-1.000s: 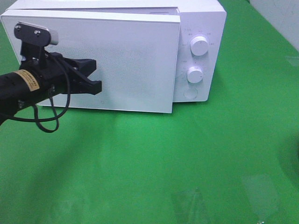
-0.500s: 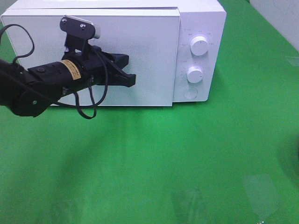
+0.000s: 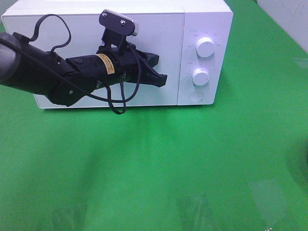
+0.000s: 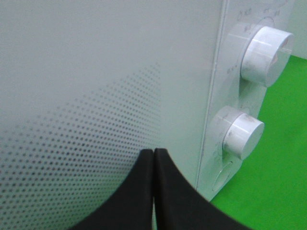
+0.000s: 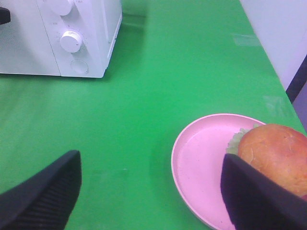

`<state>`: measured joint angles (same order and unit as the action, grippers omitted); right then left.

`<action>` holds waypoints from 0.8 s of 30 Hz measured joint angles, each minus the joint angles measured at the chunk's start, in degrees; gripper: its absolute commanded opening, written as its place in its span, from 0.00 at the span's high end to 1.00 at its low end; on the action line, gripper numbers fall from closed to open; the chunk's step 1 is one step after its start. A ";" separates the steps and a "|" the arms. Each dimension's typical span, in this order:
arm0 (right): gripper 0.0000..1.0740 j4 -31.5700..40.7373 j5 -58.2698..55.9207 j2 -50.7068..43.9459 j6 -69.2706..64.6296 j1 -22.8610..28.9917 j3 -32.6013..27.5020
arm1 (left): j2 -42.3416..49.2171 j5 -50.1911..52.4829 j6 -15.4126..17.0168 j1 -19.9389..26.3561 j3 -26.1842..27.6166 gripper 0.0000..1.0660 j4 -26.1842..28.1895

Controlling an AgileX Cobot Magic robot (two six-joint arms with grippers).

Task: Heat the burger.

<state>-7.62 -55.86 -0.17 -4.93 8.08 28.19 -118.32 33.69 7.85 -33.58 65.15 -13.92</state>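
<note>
The left gripper (image 3: 161, 79) is pressed up against the door (image 3: 159, 38) of the white microwave (image 3: 211, 19), its black fingers (image 4: 144, 191) closed tight together with nothing between them, tips at the door's lower part just beside the control panel. The door sits flush with the microwave's front. On the panel, an upper dial (image 3: 205, 47) sits above a lower dial (image 3: 200, 77), with a round button (image 3: 196, 96) beneath them. The left arm (image 3: 53, 79) reaches in across the door, its wrist camera (image 3: 119, 22) standing above it and a black cable (image 3: 118, 98) looping below.

The burger (image 5: 278, 153) lies on a round pink plate (image 5: 201, 163) on the green tabletop (image 3: 154, 163), well apart from the microwave and off to its right; it shows only in the right wrist view, golden-brown bun up and a bit of green lettuce (image 5: 236, 139) at its edge. The right gripper (image 5: 151, 191) hovers near the plate with its fingers (image 5: 45, 191) spread wide apart, one on the open tabletop side and the other over the plate next to the burger, holding nothing
</note>
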 measured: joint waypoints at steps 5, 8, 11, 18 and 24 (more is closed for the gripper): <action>0.29 0.00 0.00 0.00 0.00 0.00 0.00 | 2.29 -6.47 -0.17 -1.78 0.92 1.00 3.27; 0.29 0.00 0.00 0.00 0.00 0.00 0.00 | 3.21 -8.02 -0.17 -2.18 0.69 0.99 4.64; 0.29 0.00 0.06 0.00 0.00 0.00 0.00 | 7.91 -15.93 0.00 -3.72 -0.92 0.68 7.05; 0.29 0.00 0.06 0.00 0.00 0.00 0.00 | 14.21 -37.59 0.00 -8.48 -2.29 0.06 7.51; 0.29 0.00 0.06 0.00 0.00 0.00 0.00 | 20.34 -70.99 0.00 -10.26 -2.41 0.07 12.03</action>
<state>-7.62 -55.81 -0.17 -4.93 8.08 28.19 -97.98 -37.30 7.85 -43.83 62.74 -1.89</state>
